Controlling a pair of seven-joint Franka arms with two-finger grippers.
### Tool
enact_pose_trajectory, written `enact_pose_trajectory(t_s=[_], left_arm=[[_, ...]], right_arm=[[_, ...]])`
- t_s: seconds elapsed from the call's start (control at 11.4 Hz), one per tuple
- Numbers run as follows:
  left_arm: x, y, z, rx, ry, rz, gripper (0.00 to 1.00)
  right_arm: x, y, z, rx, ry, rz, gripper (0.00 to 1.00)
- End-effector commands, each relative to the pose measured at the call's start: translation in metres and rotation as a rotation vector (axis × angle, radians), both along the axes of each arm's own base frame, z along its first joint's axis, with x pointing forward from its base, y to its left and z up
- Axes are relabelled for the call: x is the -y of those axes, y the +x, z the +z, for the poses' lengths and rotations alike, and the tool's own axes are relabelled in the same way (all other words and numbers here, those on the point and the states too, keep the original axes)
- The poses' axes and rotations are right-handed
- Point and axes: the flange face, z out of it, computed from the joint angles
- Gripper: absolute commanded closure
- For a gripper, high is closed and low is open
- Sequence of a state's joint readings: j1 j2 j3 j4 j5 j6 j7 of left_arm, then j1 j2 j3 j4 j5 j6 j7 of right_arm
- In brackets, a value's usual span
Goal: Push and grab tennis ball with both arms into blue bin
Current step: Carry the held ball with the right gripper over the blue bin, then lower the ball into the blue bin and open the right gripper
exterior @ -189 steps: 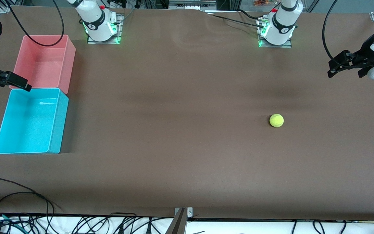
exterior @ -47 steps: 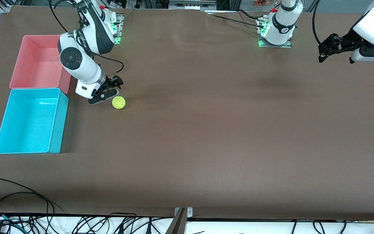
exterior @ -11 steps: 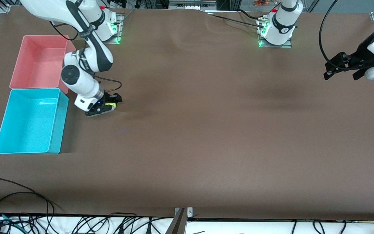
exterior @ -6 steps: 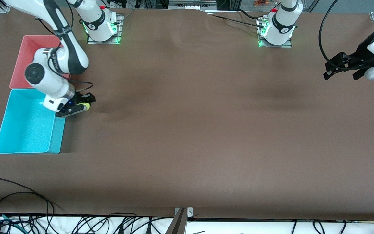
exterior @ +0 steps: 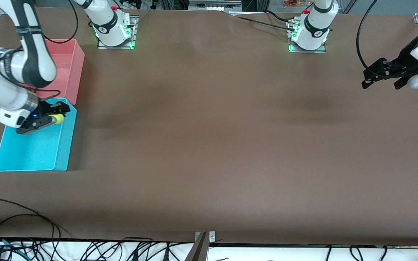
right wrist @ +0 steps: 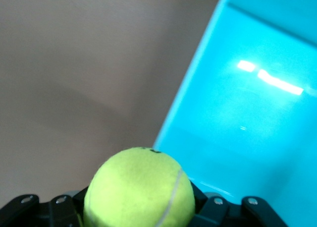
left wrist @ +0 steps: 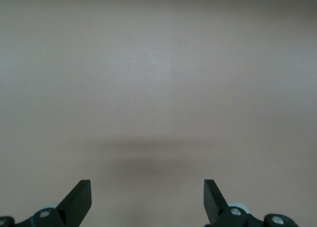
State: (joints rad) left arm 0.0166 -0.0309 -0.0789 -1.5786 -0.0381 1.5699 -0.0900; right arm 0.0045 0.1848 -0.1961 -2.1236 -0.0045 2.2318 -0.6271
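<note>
My right gripper (exterior: 53,116) is shut on the yellow-green tennis ball (exterior: 57,118) and holds it in the air over the blue bin (exterior: 27,152), above the bin's corner next to the pink tub. In the right wrist view the ball (right wrist: 139,189) fills the space between the jaws, with the bin's wall (right wrist: 198,73) and turquoise inside under it. My left gripper (exterior: 370,80) is open and empty, up in the air over the left arm's end of the table. Its fingertips (left wrist: 79,199) show over bare brown table.
A pink-red tub (exterior: 72,65) stands right beside the blue bin, farther from the front camera. The right arm's white forearm (exterior: 2,83) hangs over both tubs. Cables lie along the table's front edge (exterior: 85,243).
My right gripper closed on the ball beside the bin, lifted it and carried it from the table to over the blue bin. The left arm has stayed still.
</note>
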Motion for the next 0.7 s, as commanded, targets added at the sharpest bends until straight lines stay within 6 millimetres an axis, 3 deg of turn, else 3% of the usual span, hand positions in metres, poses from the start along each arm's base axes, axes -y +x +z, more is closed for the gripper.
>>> enact_pose_trajectory(t_s=[0.0,0.26,0.62], left_arm=[[-0.002,0.001,0.007,0.0,-0.019,-0.002,0.0],[-0.001,0.0,0.007,0.0,-0.019,-0.003,0.0],[-0.002,0.001,0.007,0.0,-0.019,-0.002,0.0]], right_arm=[[0.05,0.004,-0.017,-0.023,0.038,0.051,0.98],[0.088,0.021,-0.033,-0.018,0.067,0.09,0.98],[0.117,0.029,-0.069,-0.023,0.118,0.116,0.98]])
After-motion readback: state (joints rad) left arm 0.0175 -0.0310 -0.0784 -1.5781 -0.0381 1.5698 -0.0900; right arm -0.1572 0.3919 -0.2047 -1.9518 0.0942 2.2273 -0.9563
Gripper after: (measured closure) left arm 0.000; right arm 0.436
